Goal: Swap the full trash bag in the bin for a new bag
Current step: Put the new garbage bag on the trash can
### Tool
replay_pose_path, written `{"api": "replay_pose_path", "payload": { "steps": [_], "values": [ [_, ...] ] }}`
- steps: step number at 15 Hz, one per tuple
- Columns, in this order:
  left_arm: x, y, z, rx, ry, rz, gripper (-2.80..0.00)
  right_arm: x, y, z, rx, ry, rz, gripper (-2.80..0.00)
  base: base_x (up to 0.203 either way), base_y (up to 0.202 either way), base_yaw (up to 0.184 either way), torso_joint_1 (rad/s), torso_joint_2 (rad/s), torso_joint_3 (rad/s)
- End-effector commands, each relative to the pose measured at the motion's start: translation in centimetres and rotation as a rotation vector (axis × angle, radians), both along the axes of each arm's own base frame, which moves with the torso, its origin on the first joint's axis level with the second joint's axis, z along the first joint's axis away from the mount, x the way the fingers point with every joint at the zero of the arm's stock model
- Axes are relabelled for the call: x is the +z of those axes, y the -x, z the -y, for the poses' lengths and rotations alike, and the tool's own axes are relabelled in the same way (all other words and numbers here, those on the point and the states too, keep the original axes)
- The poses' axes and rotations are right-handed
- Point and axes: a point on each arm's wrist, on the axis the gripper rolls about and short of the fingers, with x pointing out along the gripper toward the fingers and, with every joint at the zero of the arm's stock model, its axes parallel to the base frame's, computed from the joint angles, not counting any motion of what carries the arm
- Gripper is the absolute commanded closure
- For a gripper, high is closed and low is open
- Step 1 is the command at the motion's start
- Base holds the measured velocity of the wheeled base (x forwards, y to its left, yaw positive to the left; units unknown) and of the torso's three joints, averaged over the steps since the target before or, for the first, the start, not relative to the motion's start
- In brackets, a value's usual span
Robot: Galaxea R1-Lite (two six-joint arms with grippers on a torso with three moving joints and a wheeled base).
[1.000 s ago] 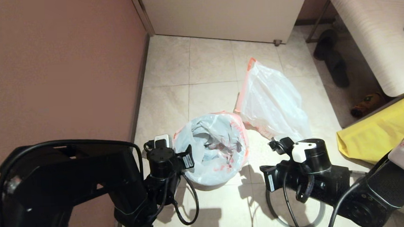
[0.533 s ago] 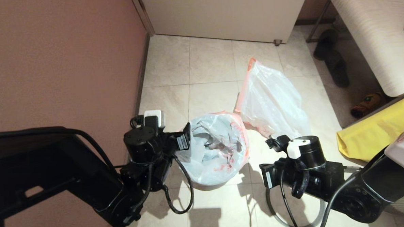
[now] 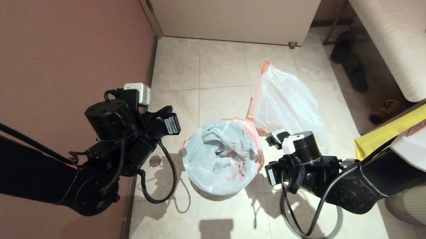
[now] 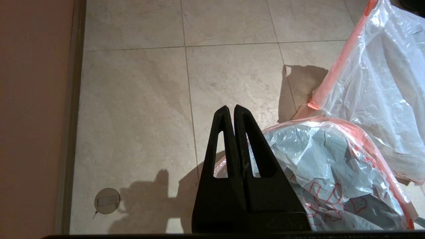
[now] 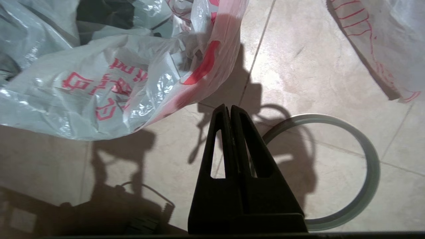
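Pink-brown wall (image 3: 59, 50) bounds the scene on the left, meeting a beige tiled floor (image 3: 221, 65). Left gripper (image 4: 230, 108) is raised beside that wall, left of the bin and apart from it, with its two black fingers pressed together and nothing between them. A small round floor fitting (image 4: 107, 200) lies near the wall base. At centre the bin (image 3: 205, 190) stands on the floor, almost wholly covered by the new bag (image 3: 223, 156), whose pink-orange hem is draped over the outside and whose red print shows on the crumpled lining. Just right and farther away, the full trash bag (image 3: 288, 105) lies on the tiles, touching the bin's far right edge. Right gripper (image 5: 229, 107) sits low, near the bin's right side, fingers clenched and empty. Below it the grey hoop (image 5: 372, 166) lies flat on the floor, separate from the bin. A yellow fabric bag (image 3: 396, 129) occupies the right edge.
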Motion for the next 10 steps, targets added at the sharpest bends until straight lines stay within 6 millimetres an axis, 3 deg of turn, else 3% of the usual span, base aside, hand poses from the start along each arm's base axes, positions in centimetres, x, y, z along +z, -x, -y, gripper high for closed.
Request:
{"api": "replay_pose_path", "payload": {
  "steps": [1, 5, 10],
  "values": [
    [0.9, 0.3, 0.0, -0.011, 0.015, 0.030, 0.00, -1.1, -0.9, -1.0, -0.005, 0.046, -0.006, 0.00, 0.000, 0.000, 0.000, 0.000, 0.00, 0.000],
    [0.7, 1.0, 1.4, -0.061, 0.015, 0.024, 0.00, -1.1, -1.6, -1.8, -0.010, 0.115, 0.031, 0.00, 0.000, 0.000, 0.000, 0.000, 0.00, 0.000],
    [0.5, 1.4, 2.0, -0.083, 0.009, 0.016, 0.00, -2.5, -2.7, -3.1, 0.006, 0.192, 0.048, 0.00, 0.000, 0.000, 0.000, 0.000, 0.00, 0.000]
  ]
}}
